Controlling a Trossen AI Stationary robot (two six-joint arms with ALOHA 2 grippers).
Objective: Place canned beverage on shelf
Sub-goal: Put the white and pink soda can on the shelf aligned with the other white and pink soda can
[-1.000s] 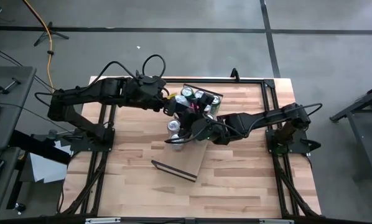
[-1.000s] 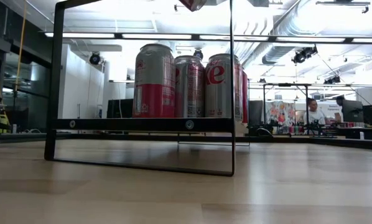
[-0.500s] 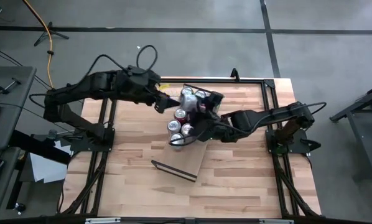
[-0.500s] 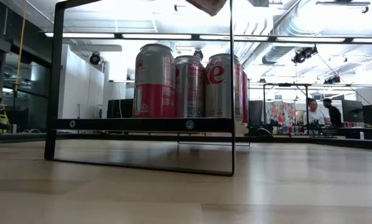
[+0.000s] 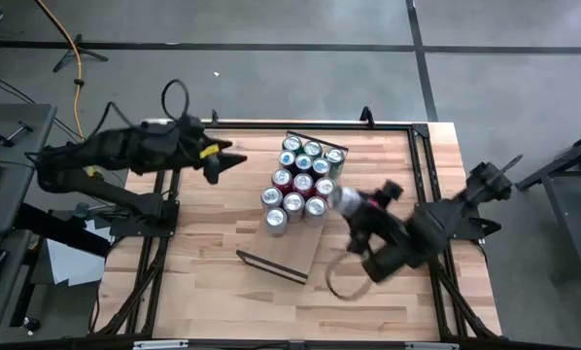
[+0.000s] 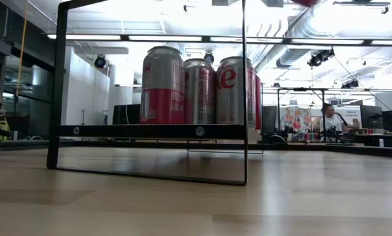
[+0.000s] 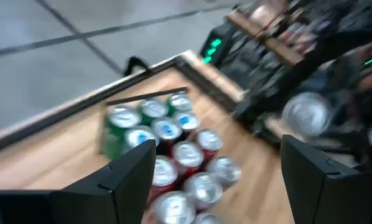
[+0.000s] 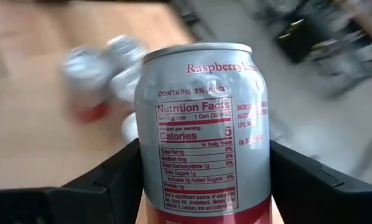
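Since half a second ago both my arms have pulled away from the cluster of cans (image 5: 302, 182): the left has swung back toward its own table edge, and the right has drawn off with a can to the shelf's right side.

On the left, my left gripper (image 5: 224, 161) hangs above the tabletop, well apart from the shelf (image 5: 292, 255), its fingers spread with nothing between them.

In the middle, thirteen or so cans stand upright on the shelf's far end; its near end is bare.

On the right, my right gripper (image 8: 201, 186) is clamped on the can (image 8: 203, 130), which is off the shelf, in the air. I judge the right arm must carry it leftward to the shelf.
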